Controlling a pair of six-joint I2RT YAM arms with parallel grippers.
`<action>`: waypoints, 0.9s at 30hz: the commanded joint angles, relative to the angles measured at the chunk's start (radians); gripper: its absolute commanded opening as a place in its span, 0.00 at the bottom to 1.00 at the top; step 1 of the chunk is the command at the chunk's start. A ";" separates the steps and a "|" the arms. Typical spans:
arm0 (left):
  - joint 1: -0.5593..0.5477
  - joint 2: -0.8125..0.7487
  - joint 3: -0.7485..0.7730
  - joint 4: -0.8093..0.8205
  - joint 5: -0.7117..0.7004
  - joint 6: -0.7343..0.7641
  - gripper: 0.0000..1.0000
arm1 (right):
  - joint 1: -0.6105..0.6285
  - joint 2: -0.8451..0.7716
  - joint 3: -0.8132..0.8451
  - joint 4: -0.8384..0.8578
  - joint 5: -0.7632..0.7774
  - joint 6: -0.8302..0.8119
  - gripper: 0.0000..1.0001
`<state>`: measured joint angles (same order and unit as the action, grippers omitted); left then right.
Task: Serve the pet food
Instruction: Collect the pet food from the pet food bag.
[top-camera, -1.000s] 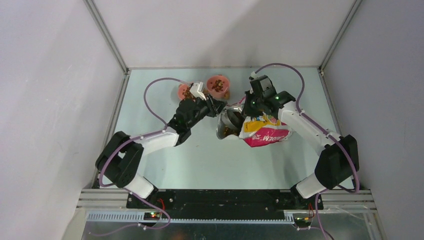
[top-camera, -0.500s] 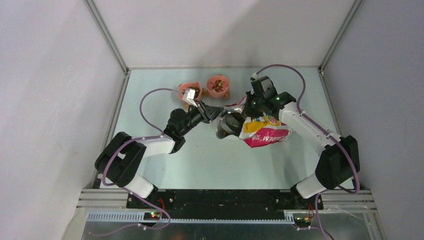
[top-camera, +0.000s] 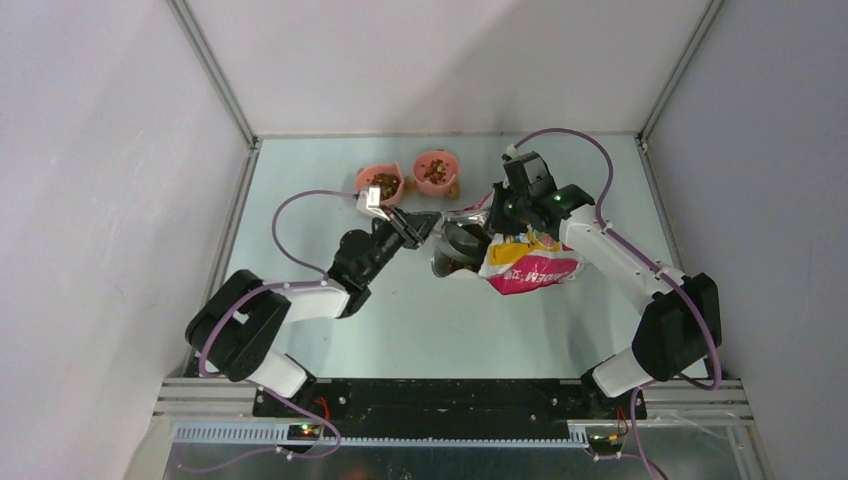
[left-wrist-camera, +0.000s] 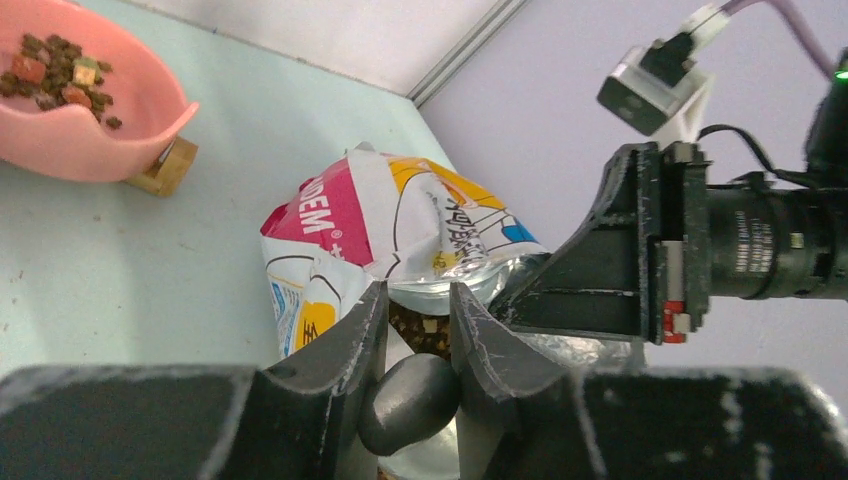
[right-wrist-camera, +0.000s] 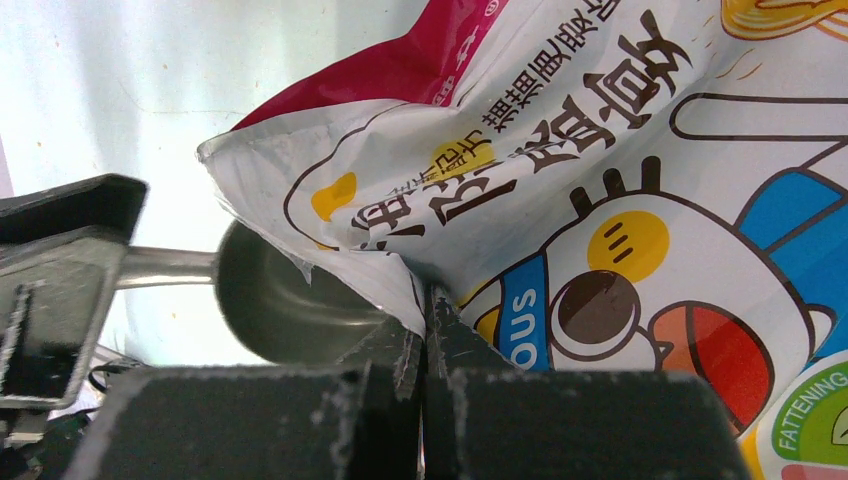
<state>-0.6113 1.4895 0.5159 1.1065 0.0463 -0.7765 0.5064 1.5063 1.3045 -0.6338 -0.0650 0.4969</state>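
My left gripper (top-camera: 424, 226) (left-wrist-camera: 418, 302) is shut on the rounded handle of the grey metal scoop (left-wrist-camera: 410, 400). The scoop's cup (right-wrist-camera: 280, 300) sits at the open mouth of the cat-picture bag (top-camera: 528, 262) (left-wrist-camera: 400, 215). Pet food (left-wrist-camera: 420, 328) shows as brown kibble inside that mouth, just beyond my left fingertips. My right gripper (top-camera: 497, 221) (right-wrist-camera: 425, 300) is shut on the bag's upper edge and holds the mouth up. Two pink bowls (top-camera: 380, 183) (top-camera: 436, 171) behind the bag hold kibble (left-wrist-camera: 58, 68).
A small wooden block (left-wrist-camera: 165, 166) props up the nearer pink bowl (left-wrist-camera: 90, 140). The enclosure's grey walls and metal frame rails (top-camera: 215, 75) border the pale green table (top-camera: 440, 320) on three sides. The purple cables loop above both arms.
My left arm has turned a little, its gripper staying near the bag's mouth. The scoop stays in its grip, pointed at the bag's mouth. The right arm and bag have not moved.
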 joint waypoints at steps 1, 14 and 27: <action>-0.031 0.049 0.084 -0.045 -0.105 0.023 0.06 | -0.005 -0.040 -0.008 -0.032 0.030 -0.003 0.00; 0.004 -0.008 0.295 -0.758 0.235 0.127 0.49 | -0.013 -0.055 -0.015 -0.016 0.024 -0.004 0.00; 0.075 -0.057 0.390 -1.028 0.327 0.114 0.58 | -0.026 -0.077 -0.041 -0.003 0.014 -0.003 0.00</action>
<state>-0.5419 1.4738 0.8539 0.1757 0.3141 -0.6872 0.4999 1.4818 1.2736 -0.6060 -0.0731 0.4961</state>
